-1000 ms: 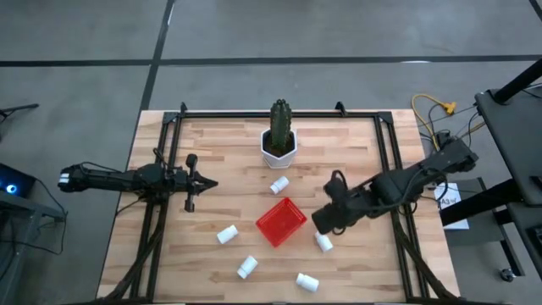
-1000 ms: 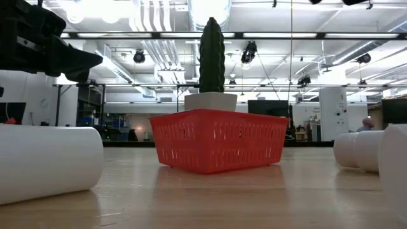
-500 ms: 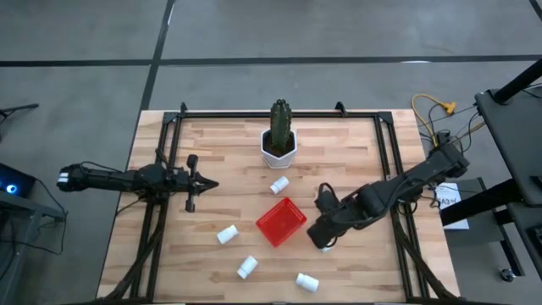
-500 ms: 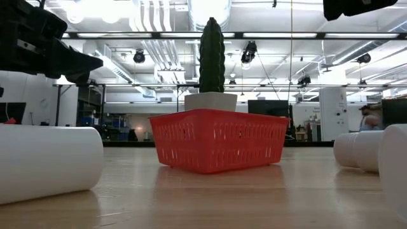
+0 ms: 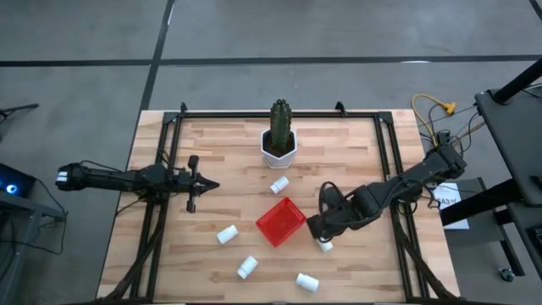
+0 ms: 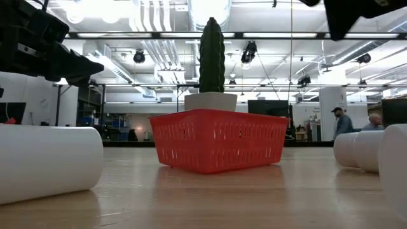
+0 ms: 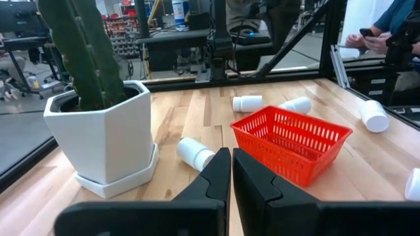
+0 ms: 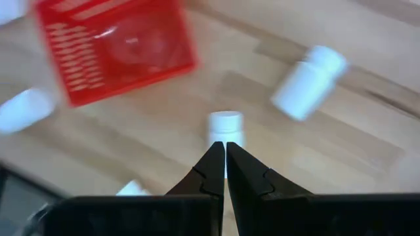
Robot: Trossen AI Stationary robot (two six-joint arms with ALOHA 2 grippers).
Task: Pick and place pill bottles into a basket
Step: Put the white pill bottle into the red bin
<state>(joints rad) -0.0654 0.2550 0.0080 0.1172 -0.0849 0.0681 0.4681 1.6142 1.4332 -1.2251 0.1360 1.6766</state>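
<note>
Nothing had gone into the basket (image 5: 281, 222) at this moment: the red tray sat empty near the middle of the tabletop (image 5: 220, 152), and every pill bottle in sight lay on the wood around it. In the high view five could be counted: one (image 5: 279, 184) on the far side of the basket toward the cactus pot (image 5: 279, 152), one (image 5: 226, 235) to its left, two (image 5: 246, 268) (image 5: 307, 282) nearer the front edge, and one (image 5: 324, 246) just right of the basket, partly covered by the right hand (image 5: 318, 235). That right hand hung over this last bottle with its fingers pressed together and gripping nothing; in its wrist view the bottle (image 8: 225, 131) showed just beyond the closed tips. The left hand (image 5: 208, 184) waited well to the left, fingers likewise closed and empty. So, by my reading, the whole job was still ahead, and the right hand would have to open before it could take anything. A sixth bottle could not be found in the high view; it may have been under the right arm, though that could not be confirmed. The low view cut off the bottles at its edges, and the right wrist view was smeared
</note>
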